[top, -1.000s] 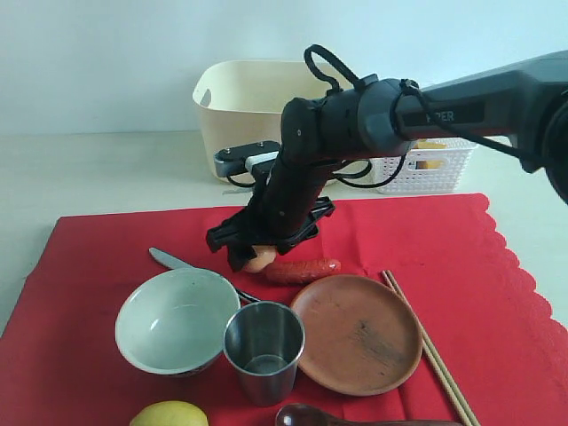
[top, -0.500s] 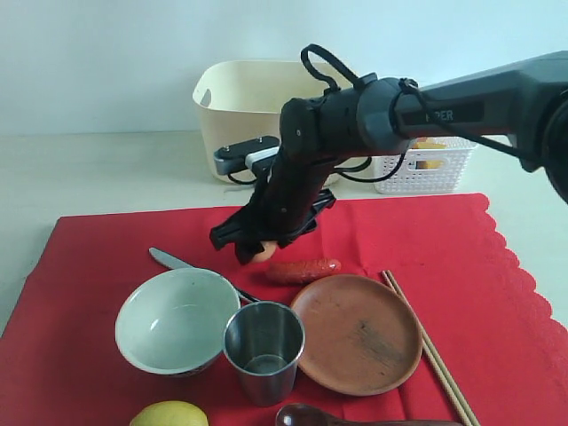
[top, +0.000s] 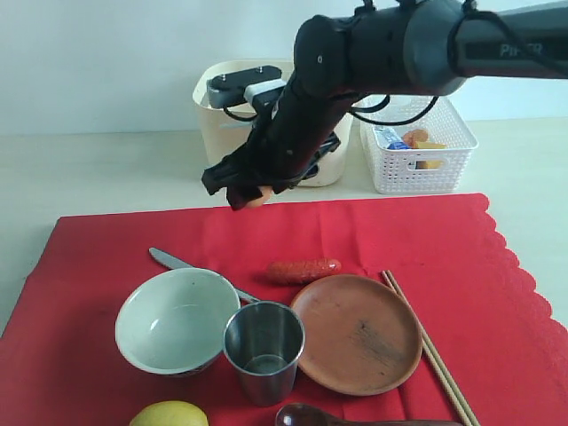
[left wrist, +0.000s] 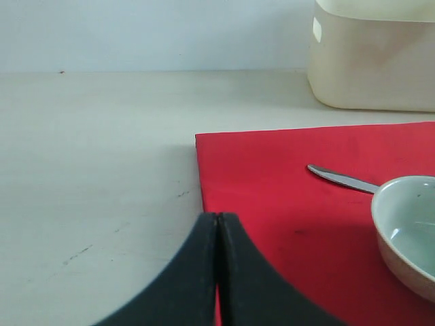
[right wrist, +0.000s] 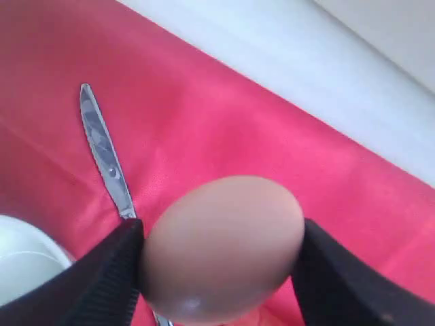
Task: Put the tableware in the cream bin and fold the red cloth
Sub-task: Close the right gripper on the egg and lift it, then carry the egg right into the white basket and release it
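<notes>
Starting at the left: finding the left gripper [left wrist: 217, 234] with both black jaws pressed together and nothing between them, held high and nearly level, in line with where the pale table [left wrist: 95, 170] is meeting the left edge of the red cloth [left wrist: 272, 176]. Seeing this cloth lying flat and unfolded, scalloped edge on the right side. Moving along it: noting the metal knife [top: 173, 260] lying flat, one end hidden behind the pale green-white bowl [top: 173, 319] standing upright, and a lemon [top: 169, 414] just in front of the bowl, cut by the lower border. Finding the steel cup [top: 264, 351] upright beside the bowl, touching or only very near, cannot tell which. Higher up, well off the cloth, seeing the right gripper [top: 241, 191] holding a brown egg [top: 257, 201], jaws set fairly wide around it, in the air before the cream bin [top: 213, 111]. Noting the bin standing on the table behind the cloth. Going on rightward: a sausage [top: 303, 269] lying just behind the round brown plate [top: 357, 333], the dark brown spoon [top: 306, 415] in front of the plate and partly out of view, the wooden chopsticks [top: 430, 351] lying together just right of the plate – and, behind, the white lattice basket [top: 426, 169] standing right of the bin, holding a few small items.
</notes>
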`<state>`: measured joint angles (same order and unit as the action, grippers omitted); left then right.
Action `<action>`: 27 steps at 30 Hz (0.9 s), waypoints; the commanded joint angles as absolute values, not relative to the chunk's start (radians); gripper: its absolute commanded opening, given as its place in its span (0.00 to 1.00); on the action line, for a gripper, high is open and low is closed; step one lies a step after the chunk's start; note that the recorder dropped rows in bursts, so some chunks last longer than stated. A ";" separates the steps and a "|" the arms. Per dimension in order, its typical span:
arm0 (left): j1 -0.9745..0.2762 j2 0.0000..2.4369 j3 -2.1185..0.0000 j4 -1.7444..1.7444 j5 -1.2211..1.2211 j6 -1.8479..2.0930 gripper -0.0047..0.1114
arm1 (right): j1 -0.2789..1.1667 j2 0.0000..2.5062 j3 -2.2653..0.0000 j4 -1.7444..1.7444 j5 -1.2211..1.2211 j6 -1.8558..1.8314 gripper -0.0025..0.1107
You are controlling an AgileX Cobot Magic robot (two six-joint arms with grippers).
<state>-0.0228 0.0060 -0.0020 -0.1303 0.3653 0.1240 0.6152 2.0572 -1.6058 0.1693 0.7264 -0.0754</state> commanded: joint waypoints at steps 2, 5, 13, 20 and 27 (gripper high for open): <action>-0.030 0.000 0.000 -0.134 0.356 0.122 0.04 | 0.617 1.976 -1.613 0.047 0.765 -0.075 0.02; -0.030 0.000 0.000 -0.134 0.356 0.122 0.04 | 0.617 1.940 -1.613 -0.022 0.778 -0.033 0.02; -0.030 0.000 0.000 -0.134 0.356 0.122 0.04 | 0.589 1.866 -1.613 -0.211 0.798 0.104 0.02; -0.030 0.000 0.000 -0.134 0.356 0.122 0.04 | 0.406 1.846 -1.613 -0.314 0.813 0.187 0.02; -0.030 0.000 0.000 -0.134 0.356 0.122 0.04 | 0.260 1.888 -1.613 -0.305 0.736 0.188 0.02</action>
